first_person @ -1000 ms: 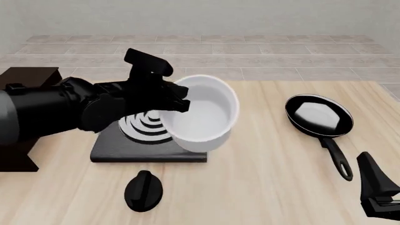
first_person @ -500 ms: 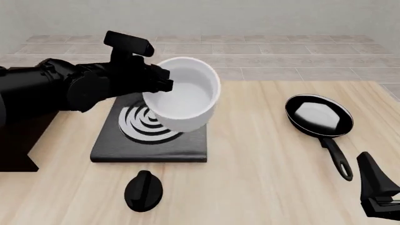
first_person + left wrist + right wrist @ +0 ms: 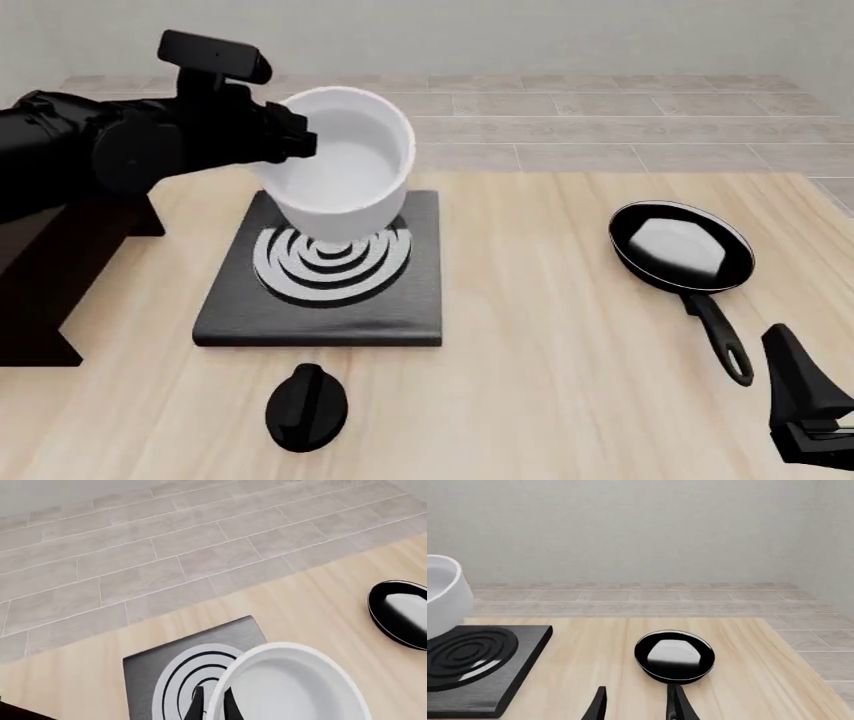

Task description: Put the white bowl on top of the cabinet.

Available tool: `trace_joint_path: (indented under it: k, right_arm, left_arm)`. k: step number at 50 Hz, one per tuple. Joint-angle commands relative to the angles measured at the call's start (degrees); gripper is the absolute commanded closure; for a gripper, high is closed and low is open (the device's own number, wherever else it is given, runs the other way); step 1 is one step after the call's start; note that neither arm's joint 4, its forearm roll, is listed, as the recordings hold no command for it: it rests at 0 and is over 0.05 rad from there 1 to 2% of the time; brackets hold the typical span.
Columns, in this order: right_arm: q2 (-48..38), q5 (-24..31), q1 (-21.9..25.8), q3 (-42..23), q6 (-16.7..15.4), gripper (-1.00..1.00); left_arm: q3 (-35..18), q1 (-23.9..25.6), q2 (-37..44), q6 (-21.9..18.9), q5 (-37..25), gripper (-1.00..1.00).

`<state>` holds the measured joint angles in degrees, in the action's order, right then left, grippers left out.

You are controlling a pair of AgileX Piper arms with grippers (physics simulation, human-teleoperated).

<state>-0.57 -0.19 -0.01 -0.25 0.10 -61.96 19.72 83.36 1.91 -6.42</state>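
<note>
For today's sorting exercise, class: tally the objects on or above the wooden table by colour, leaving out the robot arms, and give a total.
White: 2, the deep glossy white round bowl, held above the table, the white hexagonal piece in the frying pan.
Black: 3, the flat black stove plate with silver rings, the black frying pan, the small black knob.
Dark brown: 1, the boxy wooden cabinet.
Total: 6

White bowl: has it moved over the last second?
Yes. The white bowl, held by the left gripper, rose and shifted left over the stove plate, toward the cabinet.
</note>
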Motion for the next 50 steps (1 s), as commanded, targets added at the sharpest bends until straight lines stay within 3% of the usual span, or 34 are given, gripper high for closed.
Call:
trace_joint_path:
  k: [1, 21, 50]
  right_arm:
    - [0.0, 0.0, 0.0, 0.0, 0.0, -1.00]
    - [0.0, 0.0, 0.0, 0.0, 0.0, -1.00]
    - [0.0, 0.0, 0.0, 0.0, 0.0, -1.00]
  left_arm:
    - [-1.6, -3.7, -1.5, -1.2, -1.0, 1.00]
    - [-1.4, -9.9, -2.2, 0.4, -1.7, 1.00]
    - [-3.7, -17.2, -2.9, -2.6, -4.3, 1.00]
